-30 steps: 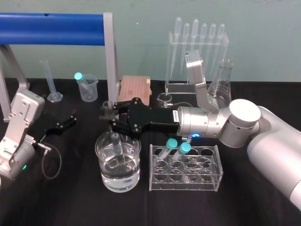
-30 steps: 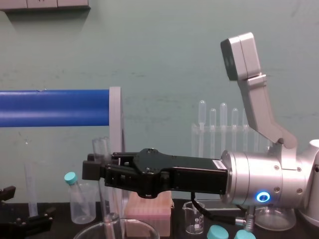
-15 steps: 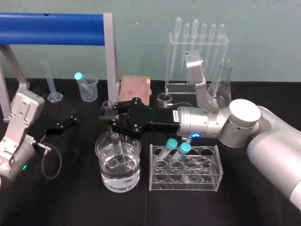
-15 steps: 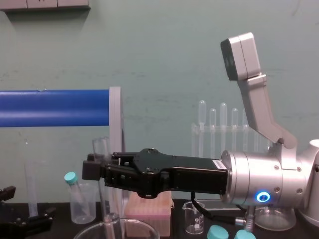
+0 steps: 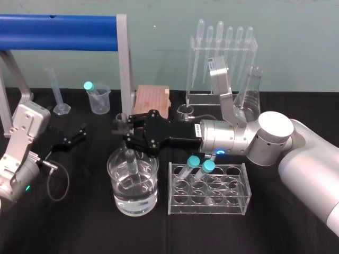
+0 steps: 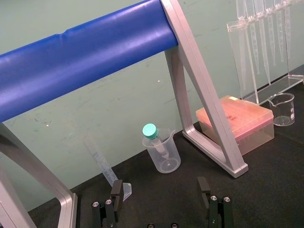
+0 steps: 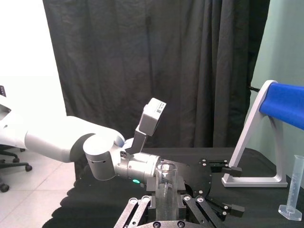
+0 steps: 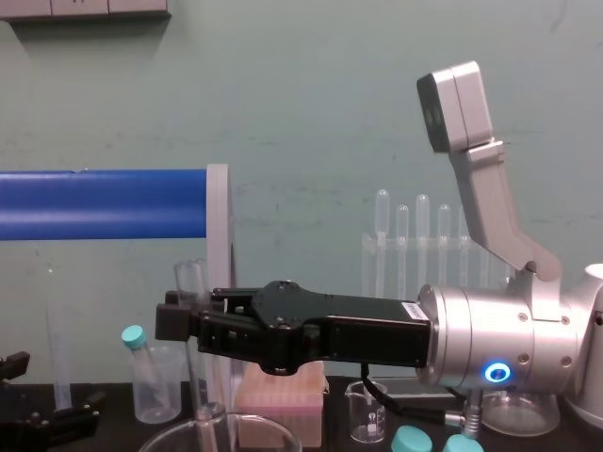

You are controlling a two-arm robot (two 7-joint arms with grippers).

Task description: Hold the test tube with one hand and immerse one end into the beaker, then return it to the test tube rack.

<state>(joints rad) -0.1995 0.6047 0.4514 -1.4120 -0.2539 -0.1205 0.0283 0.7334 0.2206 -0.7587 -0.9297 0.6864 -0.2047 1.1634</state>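
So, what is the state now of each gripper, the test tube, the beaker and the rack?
right gripper: shut on the test tube, over the beaker.
test tube: upright, lower end down inside the beaker.
beaker: upright, partly filled with clear liquid.
test tube rack: standing beside the beaker, two teal-capped tubes leaning in it.
left gripper: open, idle at the robot's left.

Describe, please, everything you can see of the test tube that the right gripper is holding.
The test tube is a long, straight, clear glass tube with a plain open mouth and no cap. It stands nearly upright, slightly tilted, clamped near its top by the right gripper. Its lower end hangs inside the wide beaker, which holds clear liquid; whether the tip is below the surface cannot be told.
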